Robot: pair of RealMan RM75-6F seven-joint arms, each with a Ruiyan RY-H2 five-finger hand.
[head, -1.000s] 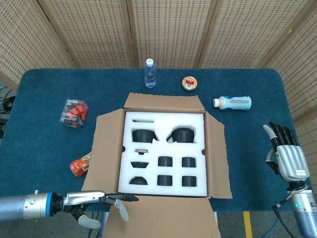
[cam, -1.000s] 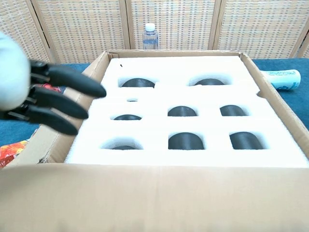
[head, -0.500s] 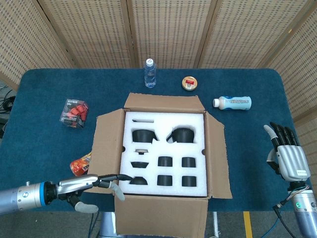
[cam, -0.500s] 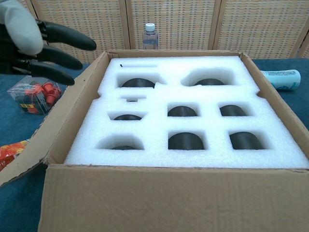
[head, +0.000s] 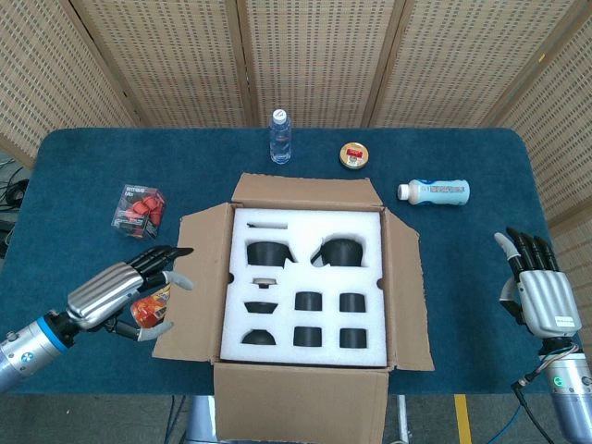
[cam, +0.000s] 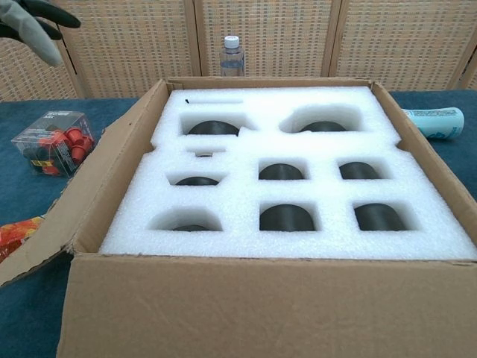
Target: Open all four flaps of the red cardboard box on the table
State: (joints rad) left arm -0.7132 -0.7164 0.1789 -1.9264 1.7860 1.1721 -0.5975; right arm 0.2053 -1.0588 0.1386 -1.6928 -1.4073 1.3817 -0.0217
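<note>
The cardboard box (head: 199, 287) (cam: 246, 306) stands at the table's middle with its flaps folded outward. Inside lies white foam (head: 305, 282) (cam: 283, 194) with several black pieces in its pockets. The near flap hangs down over the table's front edge. My left hand (head: 120, 291) (cam: 33, 22) hovers open to the left of the box's left flap, fingers spread, holding nothing. At the table's right edge my right hand (head: 536, 282) stays upright and open, well apart from the box.
A clear packet of red pieces (head: 139, 211) (cam: 52, 142) and an orange wrapper (head: 148, 310) (cam: 15, 233) lie left of the box. Behind it stand a water bottle (head: 280, 136) (cam: 232, 56) and a round tin (head: 353, 154). A white bottle (head: 435, 191) (cam: 432, 119) lies at the right.
My left hand has drawn back from the near flap, farther over the table and to the left. The near flap dropped down over the table's front edge. The right hand has stayed still.
</note>
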